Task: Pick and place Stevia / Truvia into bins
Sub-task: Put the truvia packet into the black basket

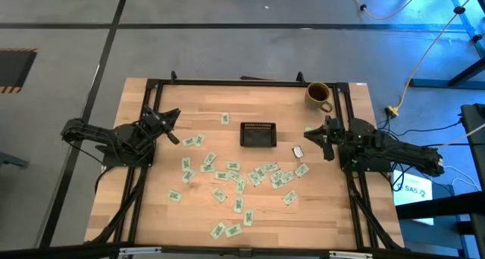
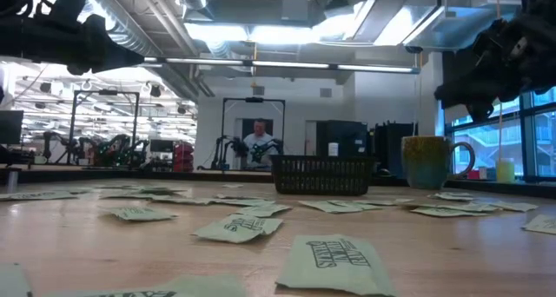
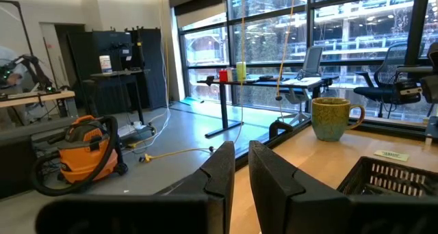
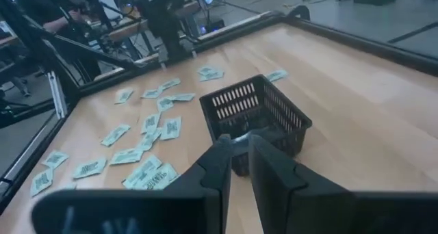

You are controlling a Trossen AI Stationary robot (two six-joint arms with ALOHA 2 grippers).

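The wooden table stands on a grey floor. An olive-yellow mug stands upright near the table's edge at about one o'clock, its handle toward five o'clock. In the room behind, an orange vacuum cleaner sits on the floor, and a person is seen far away beyond the table.

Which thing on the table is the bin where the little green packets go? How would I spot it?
Look at the wooden table from above and find the olive-yellow mug near its far edge. A little nearer the middle from the mug sits the black tray, between the two arms. It is the only dark, slatted box; most things around it are flat pale green packets.
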